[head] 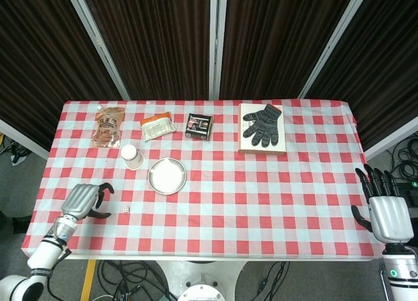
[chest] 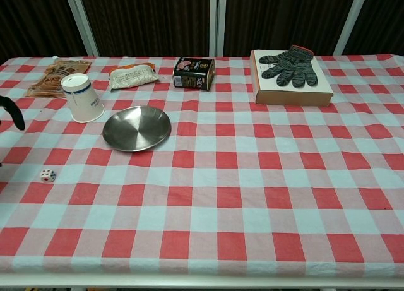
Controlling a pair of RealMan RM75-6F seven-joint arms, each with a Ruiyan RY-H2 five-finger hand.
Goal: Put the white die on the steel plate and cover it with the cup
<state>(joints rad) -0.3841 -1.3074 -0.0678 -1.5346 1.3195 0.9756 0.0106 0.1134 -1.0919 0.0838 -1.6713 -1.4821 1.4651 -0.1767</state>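
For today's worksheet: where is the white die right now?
The white die lies on the tablecloth's near left, just right of the left hand and nearer than the steel plate.

The left hand (head: pixel 87 200), fingers curled and empty, hovers at nine o'clock of the white die (head: pixel 126 210); the steel plate (head: pixel 167 175) lies at one o'clock of it.

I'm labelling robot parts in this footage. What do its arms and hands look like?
Both hands have a silver-grey metal back and black fingers: the left hand and the right hand. The left arm is white with a dark ring at the wrist; the right wrist is white with a small teal mark.
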